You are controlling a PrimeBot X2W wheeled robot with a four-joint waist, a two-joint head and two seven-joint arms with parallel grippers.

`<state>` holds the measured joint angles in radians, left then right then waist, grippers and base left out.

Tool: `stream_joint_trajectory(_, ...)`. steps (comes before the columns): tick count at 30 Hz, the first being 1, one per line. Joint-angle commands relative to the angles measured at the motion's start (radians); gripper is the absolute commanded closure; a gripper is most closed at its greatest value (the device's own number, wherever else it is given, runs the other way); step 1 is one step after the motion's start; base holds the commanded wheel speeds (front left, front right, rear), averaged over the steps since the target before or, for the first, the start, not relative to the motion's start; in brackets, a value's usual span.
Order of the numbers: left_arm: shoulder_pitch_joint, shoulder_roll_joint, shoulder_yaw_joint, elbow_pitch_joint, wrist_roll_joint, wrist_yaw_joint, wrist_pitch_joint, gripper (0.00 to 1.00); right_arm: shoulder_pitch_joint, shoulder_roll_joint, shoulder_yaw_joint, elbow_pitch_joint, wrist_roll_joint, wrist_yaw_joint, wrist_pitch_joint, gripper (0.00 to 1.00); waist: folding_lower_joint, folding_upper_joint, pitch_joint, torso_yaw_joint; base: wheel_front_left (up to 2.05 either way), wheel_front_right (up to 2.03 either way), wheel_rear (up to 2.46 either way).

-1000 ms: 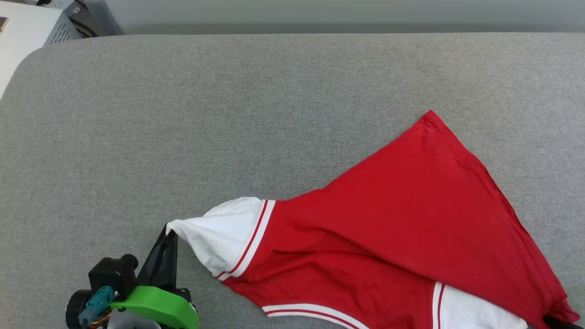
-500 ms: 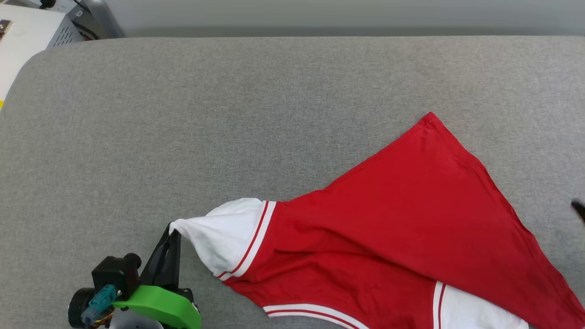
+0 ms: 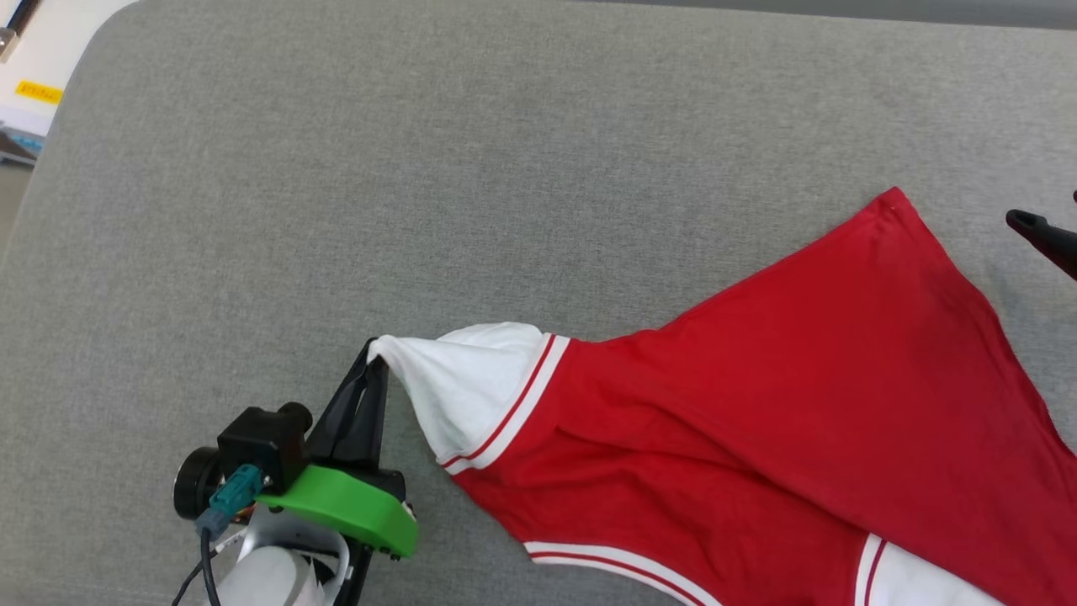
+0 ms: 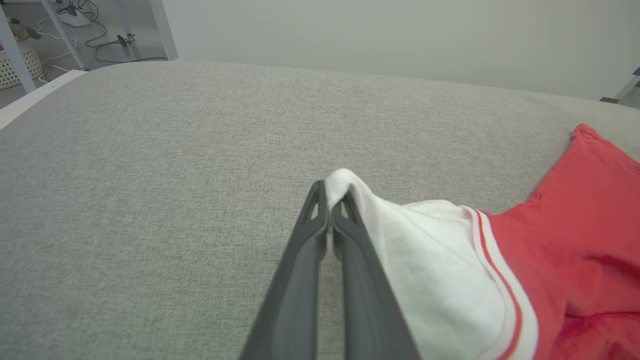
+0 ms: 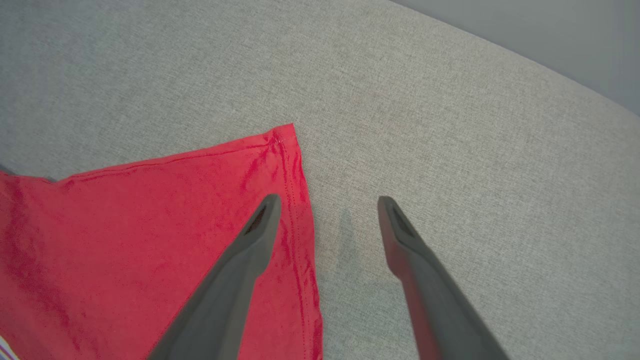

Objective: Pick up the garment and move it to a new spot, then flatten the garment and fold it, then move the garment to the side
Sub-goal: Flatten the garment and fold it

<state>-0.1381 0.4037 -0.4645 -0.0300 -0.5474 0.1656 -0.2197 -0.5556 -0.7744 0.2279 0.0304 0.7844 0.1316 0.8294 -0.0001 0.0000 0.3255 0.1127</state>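
Note:
The garment, red with white sleeves and striped trim, lies spread on the grey cushioned surface, running from the middle to the lower right. My left gripper is shut on the tip of the white sleeve, pinching it between the fingertips. My right gripper is open with nothing between its fingers, hovering well above the table near the red hem corner. One of its fingers is over the cloth and the other is over bare cushion. In the head view it enters at the right edge, beside the far corner of the garment.
The cushion's rounded left edge borders a white surface with a yellow label. Beyond the cushion in the left wrist view are metal legs, cables and a basket on the floor. Bare cushion stretches across the back and left.
The right gripper has let go of the garment's lower right edge, opened and moved up to the far hem corner. The head camera has shifted. The left gripper still pinches the sleeve.

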Motion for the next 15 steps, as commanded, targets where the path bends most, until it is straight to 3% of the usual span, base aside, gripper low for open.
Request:
stream_joint_trajectory(1,-0.026,-0.008,-0.004,0.004,0.007,-0.008,-0.006,1.0,-0.042,0.007,0.021,0.032,-0.008,-0.001,0.017,0.0,0.0001,0.0,0.05,0.048,0.0,0.0,0.0)
stream_joint_trajectory(8,-0.074,-0.039,-0.023,0.012,0.019,-0.021,-0.016,1.0,-0.198,0.054,0.149,0.225,-0.038,-0.001,0.041,0.0,0.0001,0.0,0.112,0.096,0.0,0.0,0.0)
stream_joint_trajectory(15,-0.1,-0.06,-0.032,0.029,0.024,-0.031,-0.024,1.0,-0.229,0.089,0.255,0.369,-0.039,-0.001,-0.014,0.0,0.0001,0.0,0.147,0.118,0.0,0.0,0.0)
